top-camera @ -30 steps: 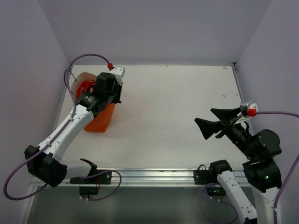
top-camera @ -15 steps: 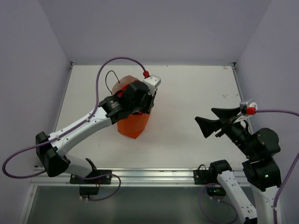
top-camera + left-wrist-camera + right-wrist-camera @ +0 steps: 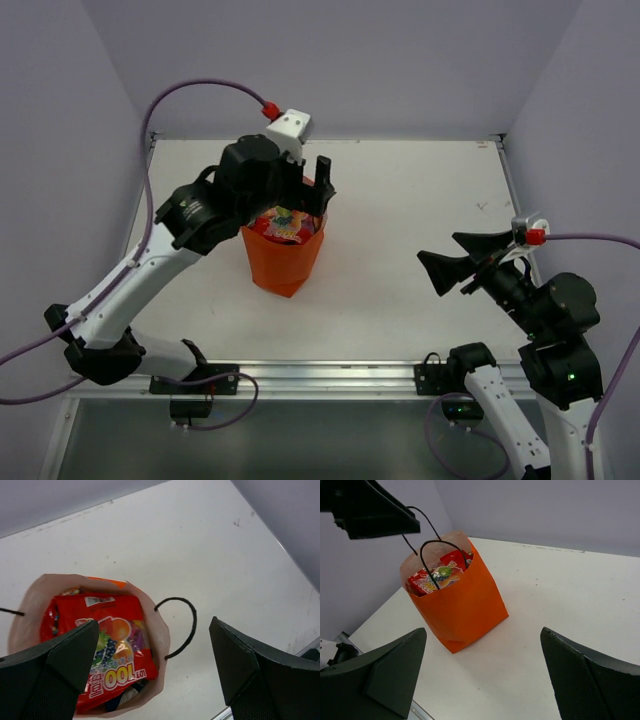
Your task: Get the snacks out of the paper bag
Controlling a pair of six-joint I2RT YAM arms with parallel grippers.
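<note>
Left gripper (image 3: 292, 205), spread and empty, hangs over the orange paper bag (image 3: 285, 262) just 9 o'clock of centre; right gripper (image 3: 435, 249) gapes empty at 4 o'clock. Left wrist: red snack packet (image 3: 107, 645) inside it. Right wrist: bag upright, 10 o'clock.

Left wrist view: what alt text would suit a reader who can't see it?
A red fruit-printed snack packet lies on top inside an open paper bag on a white table, seen from above. The left gripper hangs over it, black fingers spread wide, holding nothing; one dark cord handle loops off the rim.
</note>
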